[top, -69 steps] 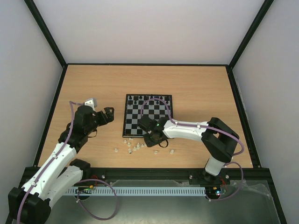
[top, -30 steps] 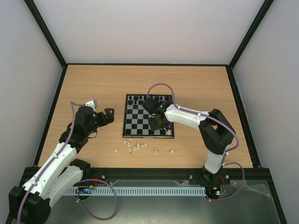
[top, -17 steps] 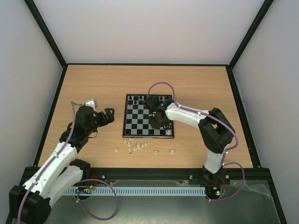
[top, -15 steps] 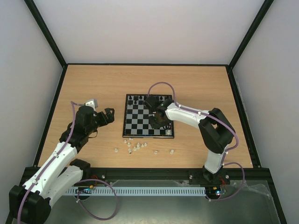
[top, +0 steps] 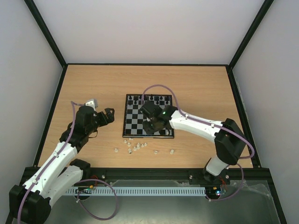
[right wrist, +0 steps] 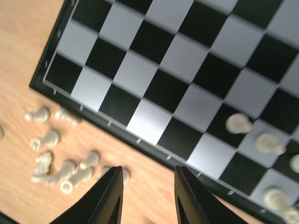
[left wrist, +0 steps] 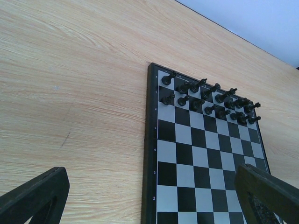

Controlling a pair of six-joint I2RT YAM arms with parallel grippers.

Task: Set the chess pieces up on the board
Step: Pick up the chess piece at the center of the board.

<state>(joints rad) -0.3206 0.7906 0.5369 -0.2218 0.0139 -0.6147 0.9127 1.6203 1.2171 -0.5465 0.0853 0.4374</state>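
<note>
Right wrist: right pincer (right wrist: 147,191)?
— Fingers apart, empty, above small black-and-white checkered chessboard's (right wrist: 154,88) near edge; tiny cream-white plastic chess pieces (right wrist: 65,170) clustered on wooden table (right wrist: 23,70) beside it.
— And left pincer (left wrist: 152,189)?
— Spread, idle.
— Advice?
— Straddle one outlying piece, avoid neighbours.

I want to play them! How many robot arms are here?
2. The white-and-black left robot arm hovers left of the small black-and-white checkered chessboard; the white-and-black right robot arm reaches over it. None looks hidden.
</note>
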